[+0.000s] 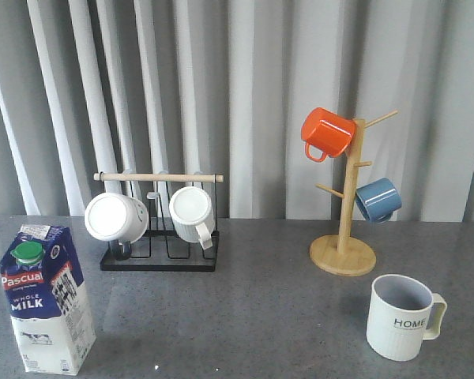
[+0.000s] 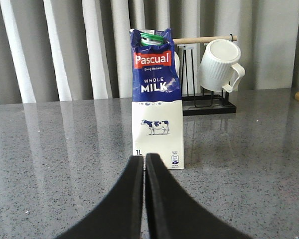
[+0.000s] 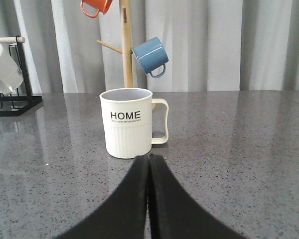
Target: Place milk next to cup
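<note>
The left end effector (image 2: 145,162) has its two black fingers pressed together, nothing between them, hovering low over the bench (image 1: 245,316). The milk (image 2: 156,99) stands upright straight ahead of its tips, just beyond them and not touching. In the front view the milk (image 1: 46,298) sits at the bench's front left corner.

The right end effector (image 3: 149,162) is likewise pressed together and holds nothing. The cup (image 3: 129,123) stands upright directly ahead of its tips, a little apart from them, with the "HOME" lettering facing the wrist camera. From the front, the cup (image 1: 403,316) is near the front right corner of the bench, well apart from the milk, which is at the opposite corner.

Counted: one milk carton, one lettered cup. Two plain white mugs (image 1: 116,217) (image 1: 193,213) hang on one black wire rack (image 1: 162,257) with a wooden bar, toward the back edge, left of centre. One wooden mug tree (image 1: 344,253) stands toward the back right, carrying one orange mug (image 1: 327,133) high up and one blue mug (image 1: 378,199) lower down. That makes five mugs in all, and two end effectors
</note>
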You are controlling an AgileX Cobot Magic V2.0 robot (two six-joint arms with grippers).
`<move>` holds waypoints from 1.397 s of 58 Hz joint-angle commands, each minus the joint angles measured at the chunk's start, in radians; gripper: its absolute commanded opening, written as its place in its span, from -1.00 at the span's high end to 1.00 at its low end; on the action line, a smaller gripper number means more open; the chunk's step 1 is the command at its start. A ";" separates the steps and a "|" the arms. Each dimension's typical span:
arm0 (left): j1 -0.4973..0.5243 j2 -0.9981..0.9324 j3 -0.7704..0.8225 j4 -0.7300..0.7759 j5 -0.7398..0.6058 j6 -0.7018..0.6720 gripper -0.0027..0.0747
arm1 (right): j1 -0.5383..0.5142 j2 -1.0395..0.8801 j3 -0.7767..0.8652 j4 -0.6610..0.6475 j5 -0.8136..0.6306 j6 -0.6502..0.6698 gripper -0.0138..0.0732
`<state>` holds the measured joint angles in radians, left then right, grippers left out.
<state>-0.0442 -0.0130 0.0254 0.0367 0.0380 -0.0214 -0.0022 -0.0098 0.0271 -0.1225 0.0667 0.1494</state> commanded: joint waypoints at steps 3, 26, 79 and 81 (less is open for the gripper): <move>0.003 -0.010 -0.018 -0.007 -0.072 -0.001 0.95 | -0.002 -0.013 0.009 -0.007 -0.072 -0.007 0.71; 0.003 -0.010 -0.018 -0.007 -0.072 -0.001 0.95 | -0.002 -0.013 0.009 -0.007 -0.072 -0.007 0.71; 0.003 0.409 -0.392 -0.051 -0.185 -0.081 0.95 | -0.001 0.513 -0.329 0.076 -0.321 -0.281 0.71; 0.003 0.467 -0.404 -0.051 -0.191 -0.081 0.95 | 0.000 0.564 -0.347 0.105 -0.339 -0.275 0.71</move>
<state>-0.0442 0.3123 -0.3140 -0.0078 -0.0967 -0.0878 -0.0022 0.4288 -0.2485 -0.0682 -0.2093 -0.0992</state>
